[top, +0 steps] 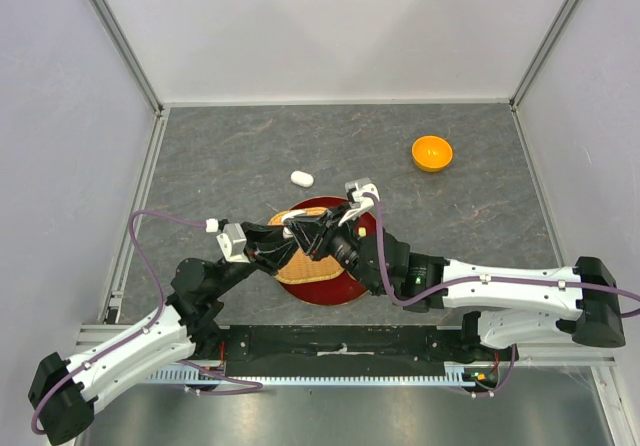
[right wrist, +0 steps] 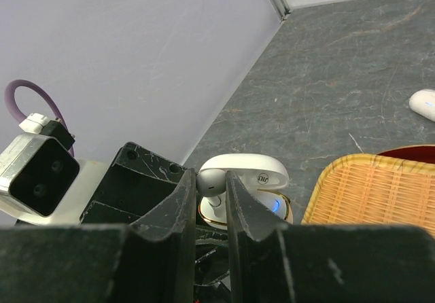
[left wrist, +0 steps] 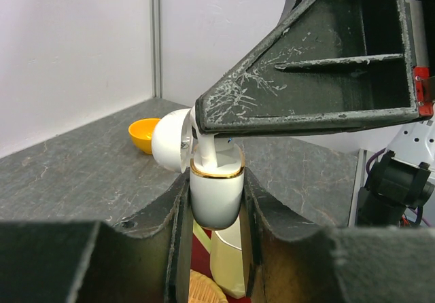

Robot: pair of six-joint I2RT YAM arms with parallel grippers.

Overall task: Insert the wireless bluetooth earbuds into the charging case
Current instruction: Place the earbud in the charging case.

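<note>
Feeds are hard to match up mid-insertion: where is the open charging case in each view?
Top external: hidden where the arms meet above the woven tray.
Left wrist: the charging case sits centre frame, clamped in the left jaws.
Right wrist: the case lower centre, behind the right jaws gripping an earbud.
Shared landmark: the woven tray, in all three.

We see a grey, stone-patterned desk (top: 220, 146). Directly under the left end effector (top: 298, 236) and the right end effector (top: 332, 225), which meet each other, a dark red round plate (top: 335, 292) lies on it. Beyond them, slightly to the left, lies a small white pebble-shaped case (top: 301, 177). Well apart, beyond and to the right of the right end effector, stands an orange bowl (top: 432, 153).
</note>
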